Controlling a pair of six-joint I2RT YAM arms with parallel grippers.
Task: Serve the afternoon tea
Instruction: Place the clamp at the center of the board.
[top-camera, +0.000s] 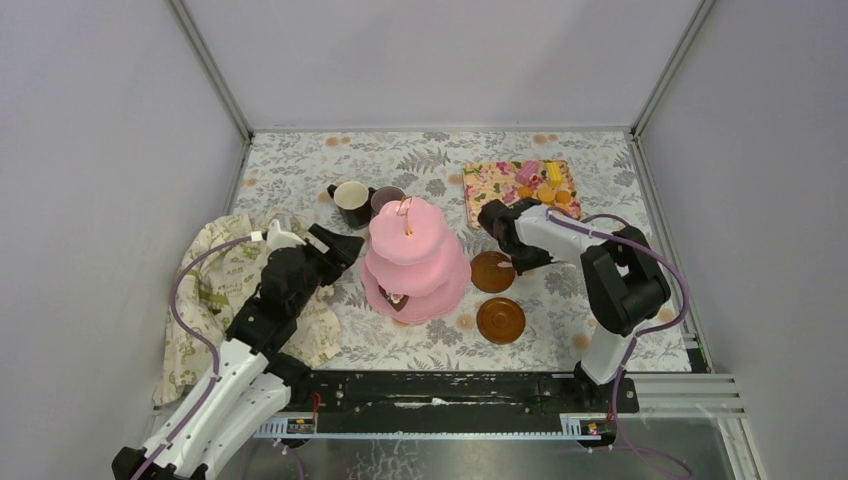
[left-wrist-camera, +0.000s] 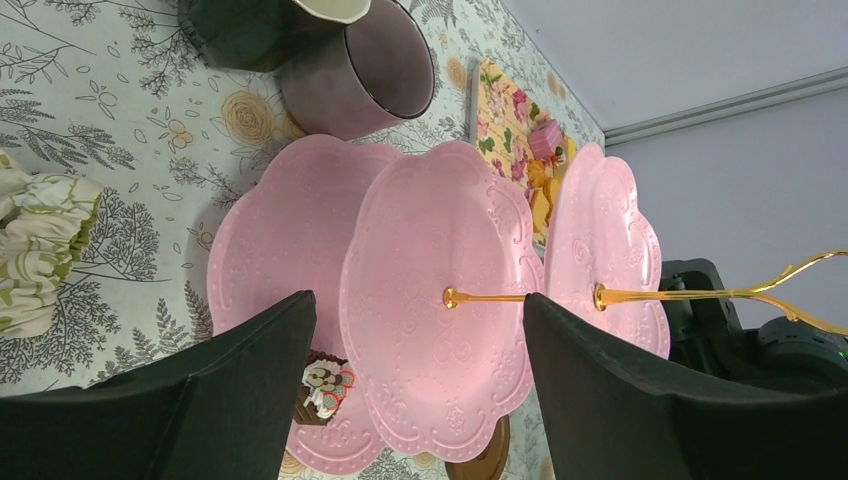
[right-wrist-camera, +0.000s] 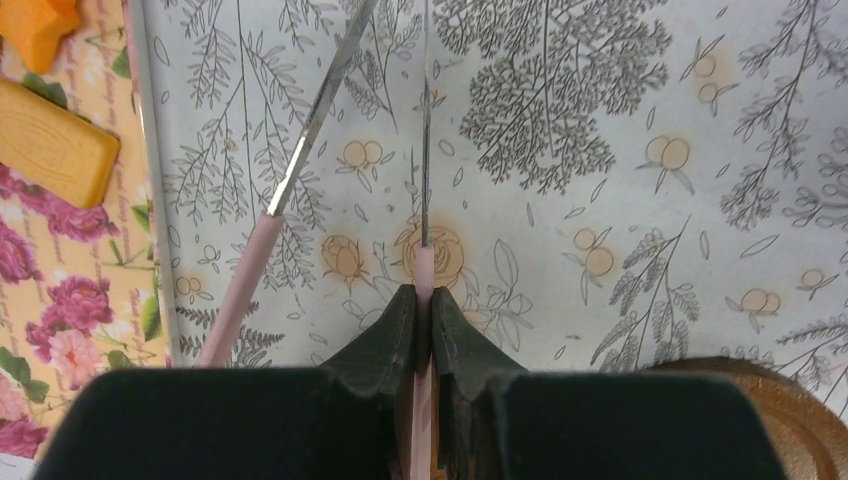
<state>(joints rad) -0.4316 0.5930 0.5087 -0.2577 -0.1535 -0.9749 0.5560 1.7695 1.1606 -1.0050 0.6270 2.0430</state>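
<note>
The pink three-tier cake stand (top-camera: 415, 262) with its gold loop handle stands mid-table, and a dark decorated sweet (top-camera: 397, 300) sits on its bottom tier. My left gripper (top-camera: 345, 245) is open just left of the stand. In the left wrist view the open left gripper (left-wrist-camera: 418, 300) frames the tiers (left-wrist-camera: 440, 300) without touching them. Two mugs (top-camera: 352, 203) (top-camera: 387, 199) stand behind the stand, and two brown saucers (top-camera: 492, 271) (top-camera: 500, 320) lie to its right. My right gripper (right-wrist-camera: 424, 295) is shut on a thin pink-handled metal utensil (right-wrist-camera: 424, 262), by the far saucer.
The floral tray (top-camera: 482, 182) at the back right holds orange, yellow and pink sweets (top-camera: 550, 185). A second pink-handled utensil (right-wrist-camera: 300, 150) lies next to the tray's edge (right-wrist-camera: 140, 150). The leaf-print cloth (top-camera: 220, 290) is bunched under the left arm.
</note>
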